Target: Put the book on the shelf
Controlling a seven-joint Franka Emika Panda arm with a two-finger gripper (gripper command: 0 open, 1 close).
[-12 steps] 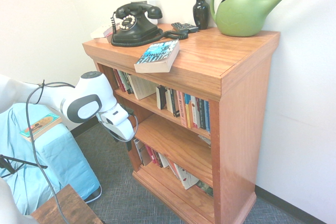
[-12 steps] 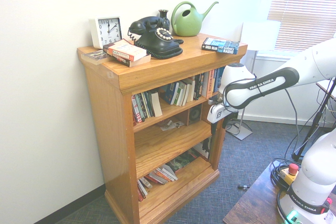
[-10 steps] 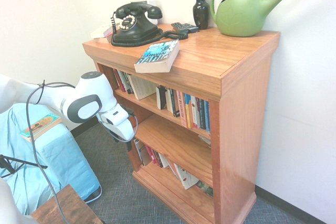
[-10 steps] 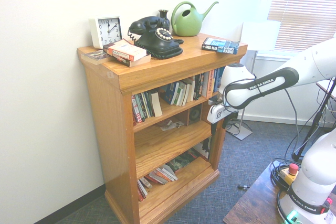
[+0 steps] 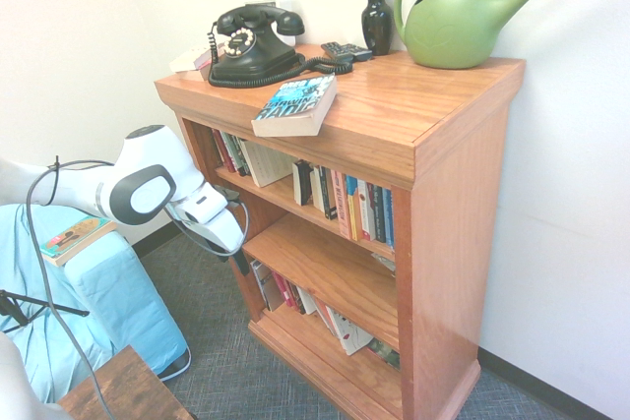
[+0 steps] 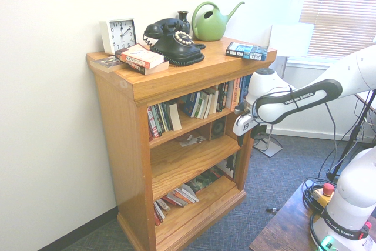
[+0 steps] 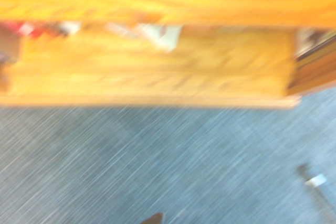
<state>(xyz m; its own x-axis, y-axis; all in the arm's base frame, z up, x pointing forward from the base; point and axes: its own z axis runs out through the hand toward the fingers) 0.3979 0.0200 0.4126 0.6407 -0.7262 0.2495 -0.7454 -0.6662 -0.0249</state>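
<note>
The gripper (image 5: 239,261) is hanging wide open and empty beside the bookcase's middle board. The thick paperback book (image 5: 295,105) is lying flat on the glossy wooden bookcase top (image 5: 413,95), long axis running front-to-back, above the shelf (image 5: 295,199).

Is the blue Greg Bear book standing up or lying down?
Lying down. The book rests flat, cover up, on the bookcase top, near its front edge, not yet on the shelf with upright books.
</note>
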